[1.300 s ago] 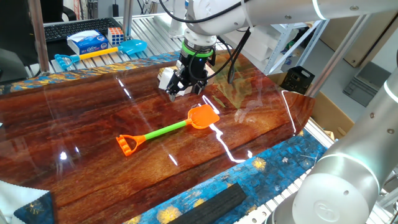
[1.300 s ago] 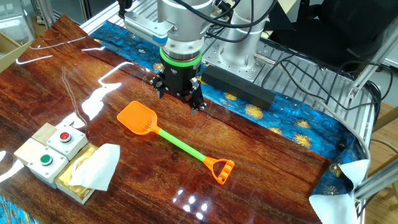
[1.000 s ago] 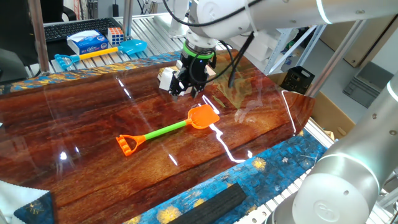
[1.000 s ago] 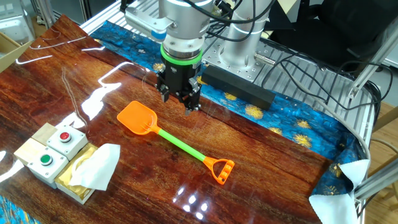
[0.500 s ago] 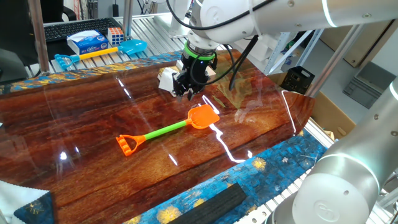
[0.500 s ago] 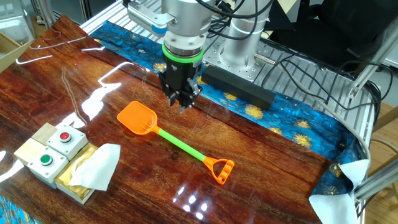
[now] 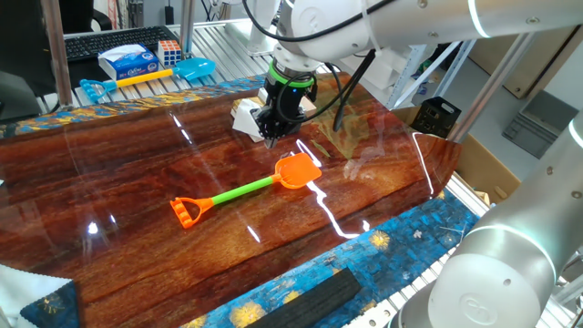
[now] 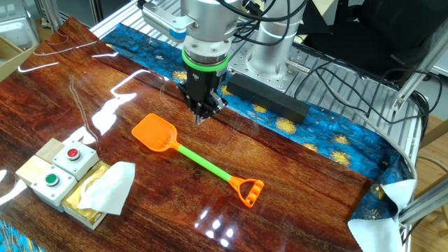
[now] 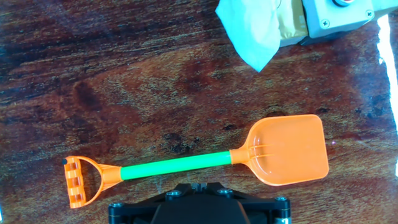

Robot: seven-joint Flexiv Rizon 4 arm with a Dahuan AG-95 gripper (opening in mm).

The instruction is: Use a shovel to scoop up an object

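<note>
One shovel point(image 8: 189, 157) lies just beside the hand point(image 8: 201, 116), fingers together, holding nothing

Pincer point(image 8: 201, 117) hangs closed above bare surface point(image 8: 294, 168), just beside the shovel point(image 8: 183, 151), nothing between them. Open wood all along the handle. Beyond the blade, the white wrapper point(image 8: 105, 187) and button box point(image 8: 52, 169) crowd that corner.

An orange-bladed, green-handled shovel point(image 8: 192, 158) lies flat on the wood, apart from the white-and-tan crumpled object point(image 8: 105, 187).
</note>
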